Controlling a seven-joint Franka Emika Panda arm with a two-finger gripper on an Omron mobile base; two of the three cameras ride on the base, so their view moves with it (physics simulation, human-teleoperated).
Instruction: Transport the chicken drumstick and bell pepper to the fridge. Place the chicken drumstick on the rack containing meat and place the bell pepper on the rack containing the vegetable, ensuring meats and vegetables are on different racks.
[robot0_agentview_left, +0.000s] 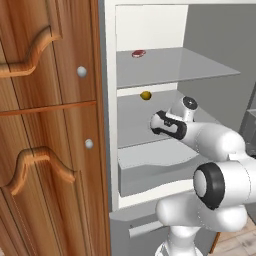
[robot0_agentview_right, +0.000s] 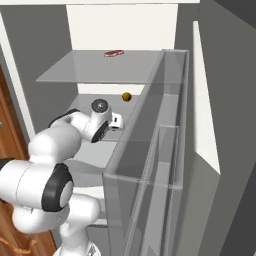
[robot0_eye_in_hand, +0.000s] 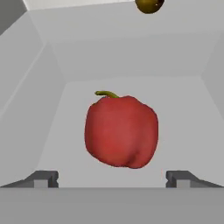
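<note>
Red bell pepper (robot0_eye_in_hand: 121, 131) lies mid-shelf between the claw's (robot0_eye_in_hand: 113, 178) wide-spread tips, neither tip touching it; claw empty.

No readable text, label, brand, number or sign is found on any surface in the three views.

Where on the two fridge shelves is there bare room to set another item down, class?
The top shelf is bare right of the meat. The shelf below is mostly bare too: the vegetable sits at the back, with the bell pepper ahead of the open gripper.
</note>
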